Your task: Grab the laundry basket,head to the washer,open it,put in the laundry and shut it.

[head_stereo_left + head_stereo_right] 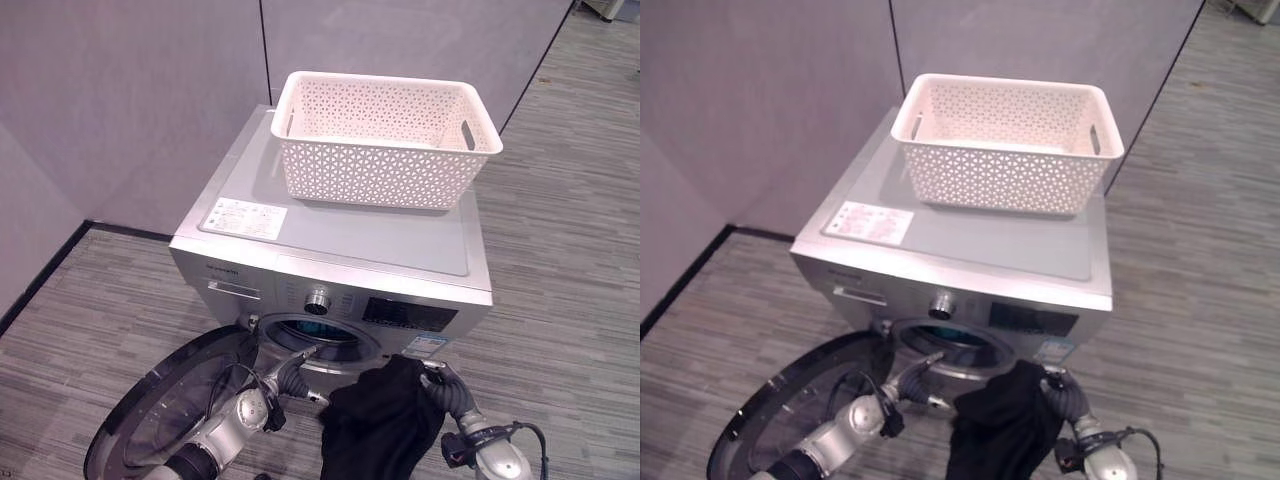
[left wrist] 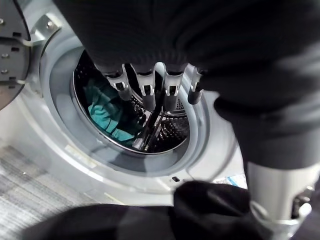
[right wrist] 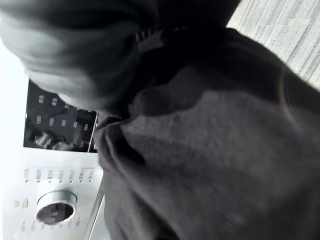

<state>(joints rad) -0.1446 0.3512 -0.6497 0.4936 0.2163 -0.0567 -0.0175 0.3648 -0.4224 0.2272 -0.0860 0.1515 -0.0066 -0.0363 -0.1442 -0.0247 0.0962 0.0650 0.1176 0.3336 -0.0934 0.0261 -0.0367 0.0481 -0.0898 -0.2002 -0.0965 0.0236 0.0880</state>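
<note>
1. A white perforated plastic laundry basket (image 1: 385, 140) stands on top of the silver front-loading washing machine (image 1: 330, 260), towards its back right corner.
2. The washer's round glass door (image 1: 170, 410) hangs wide open, swung down to the left of the drum opening (image 2: 135, 115).
3. A teal cloth (image 2: 107, 117) lies inside the metal drum.
4. A black garment (image 1: 385, 425) hangs in front of the washer, just below the opening and to its right.
5. The right hand (image 1: 445, 385) is at the garment's upper right edge; its fingers are closed on the cloth, holding it.
6. The left hand (image 2: 150, 85) reaches towards the drum mouth, fingers straight and side by side, holding nothing.
</note>
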